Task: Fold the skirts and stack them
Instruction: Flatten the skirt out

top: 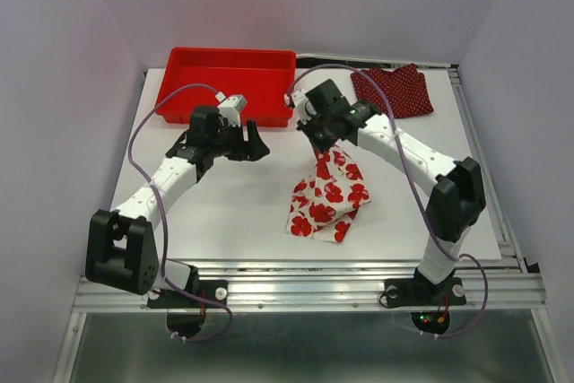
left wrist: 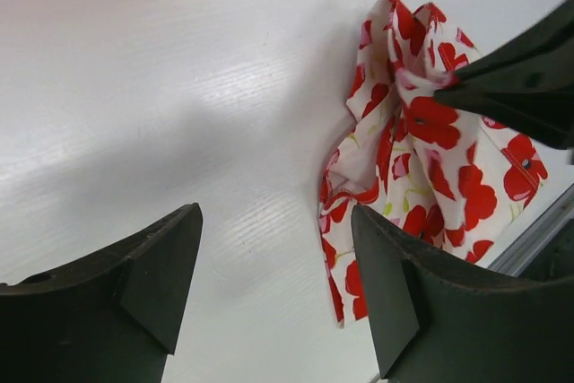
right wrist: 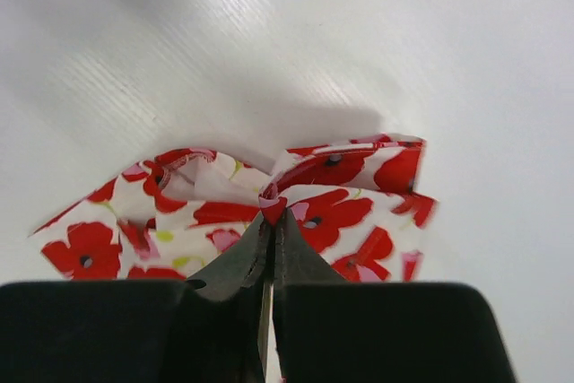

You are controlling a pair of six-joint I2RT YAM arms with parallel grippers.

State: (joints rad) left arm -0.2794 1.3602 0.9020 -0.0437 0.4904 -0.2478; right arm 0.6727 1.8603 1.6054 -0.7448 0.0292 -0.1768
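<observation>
The white skirt with red flowers (top: 328,196) hangs bunched from my right gripper (top: 320,145), which is shut on its top edge and lifts it; its lower part rests on the table. In the right wrist view the fingertips pinch a fold of the skirt (right wrist: 332,213). The dark red polka-dot skirt (top: 392,90) lies flat at the back right. My left gripper (top: 252,146) is open and empty, to the left of the flowered skirt. The flowered skirt also shows in the left wrist view (left wrist: 421,195), to the right of the open jaws.
A red plastic tray (top: 226,83) stands at the back left, right behind my left gripper. The white table (top: 233,213) ends at a metal rail along the front.
</observation>
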